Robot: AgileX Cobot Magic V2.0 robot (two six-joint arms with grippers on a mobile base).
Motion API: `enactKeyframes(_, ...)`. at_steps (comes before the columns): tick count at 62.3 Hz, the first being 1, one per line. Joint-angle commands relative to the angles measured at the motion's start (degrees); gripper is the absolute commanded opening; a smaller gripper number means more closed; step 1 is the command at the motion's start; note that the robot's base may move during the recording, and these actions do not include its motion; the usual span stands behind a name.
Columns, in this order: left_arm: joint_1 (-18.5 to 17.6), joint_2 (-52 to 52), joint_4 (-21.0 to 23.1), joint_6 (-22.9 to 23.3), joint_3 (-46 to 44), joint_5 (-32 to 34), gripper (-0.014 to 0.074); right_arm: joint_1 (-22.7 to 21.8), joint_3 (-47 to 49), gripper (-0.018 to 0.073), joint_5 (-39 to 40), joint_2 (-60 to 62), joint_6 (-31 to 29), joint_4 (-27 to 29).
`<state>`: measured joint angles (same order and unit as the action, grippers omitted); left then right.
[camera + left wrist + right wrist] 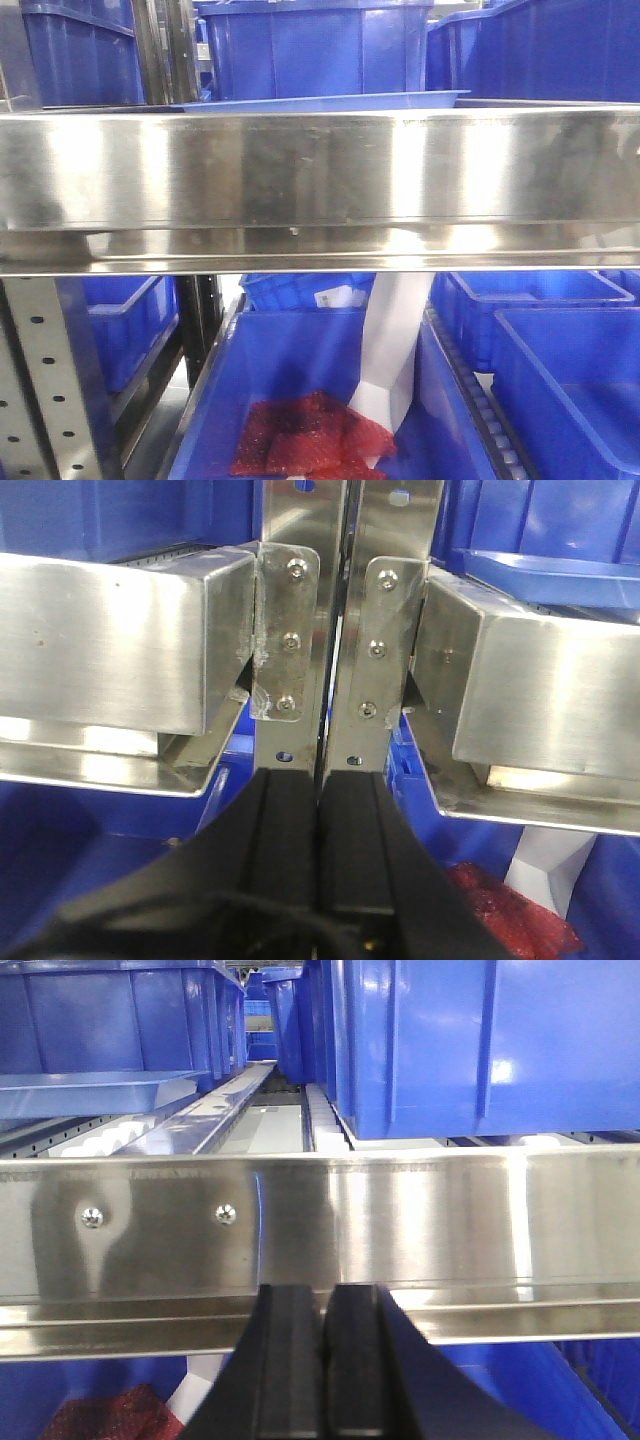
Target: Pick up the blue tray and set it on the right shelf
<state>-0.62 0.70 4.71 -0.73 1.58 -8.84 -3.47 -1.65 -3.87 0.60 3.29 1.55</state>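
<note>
The blue tray (330,101) lies on the right shelf (320,180); only its flared rim shows above the wide steel front lip. In the left wrist view its corner (555,568) rests on the right shelf (540,700). In the right wrist view it lies at the far left (90,1090) behind the shelf lip (420,1220). My left gripper (318,780) is shut and empty, in front of the two steel uprights. My right gripper (324,1295) is shut and empty, just below the shelf lip. Neither gripper touches the tray.
Deep dark-blue bins (310,45) stand behind the tray, and one (480,1040) stands at the right on the rollers. Below the shelf, a blue bin (290,390) holds a red mesh bag (310,435) and a white sheet (395,350). Perforated uprights (330,630) separate the left shelf (110,640).
</note>
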Motion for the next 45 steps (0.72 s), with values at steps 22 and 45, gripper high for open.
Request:
enactKeyframes(22, -3.84, 0.76, 0.48, 0.02, 1.82, 4.64, -0.0048, -0.28, 1.31, 0.0052, 4.82, 1.15, -0.39, 0.07)
enactKeyframes(45, -3.84, 0.76, 0.48, 0.02, 1.82, 4.64, -0.0048, -0.28, 1.31, 0.0052, 4.82, 1.15, -0.39, 0.07)
